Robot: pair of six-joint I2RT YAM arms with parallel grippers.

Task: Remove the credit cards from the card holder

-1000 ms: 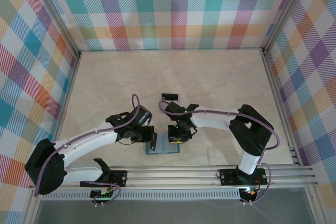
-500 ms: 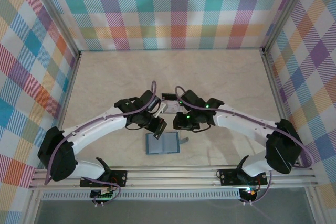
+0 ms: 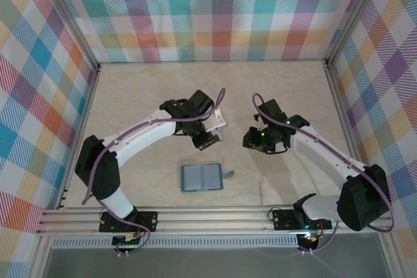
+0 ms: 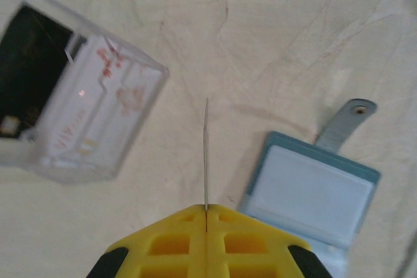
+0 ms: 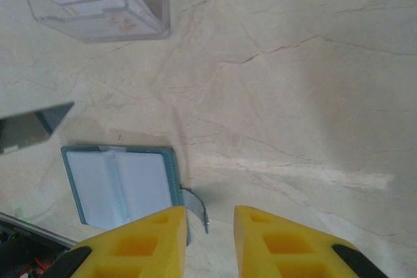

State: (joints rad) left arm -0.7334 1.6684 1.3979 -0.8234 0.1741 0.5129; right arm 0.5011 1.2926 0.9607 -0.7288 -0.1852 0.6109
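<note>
- Left gripper [image 4: 206, 211]: the yellow fingers are seen pressed together on a thin credit card [image 4: 206, 154], which is held edge-on and upright between them. In the top view, this gripper [image 3: 210, 138] is placed over the middle of the table [image 3: 143, 96].
- Right gripper [image 5: 210, 221]: the fingers are held a narrow gap apart, and nothing is seen between them. In the top view, it [image 3: 253, 139] is placed right of the table's middle, well apart from the left gripper.
- Card holder [image 3: 202, 178]: it is laid open and flat near the near edge of the table, about midway along that edge. A pale slate-blue inside is framed by a teal border [image 4: 313, 190]. The clasp tab [image 4: 345, 122] is seen sticking out from one side.
- Plastic box: a clear, see-through box with red marks and a black band at one end stands near the table's middle, beyond the card holder and apart from it [image 3: 219, 122].
</note>
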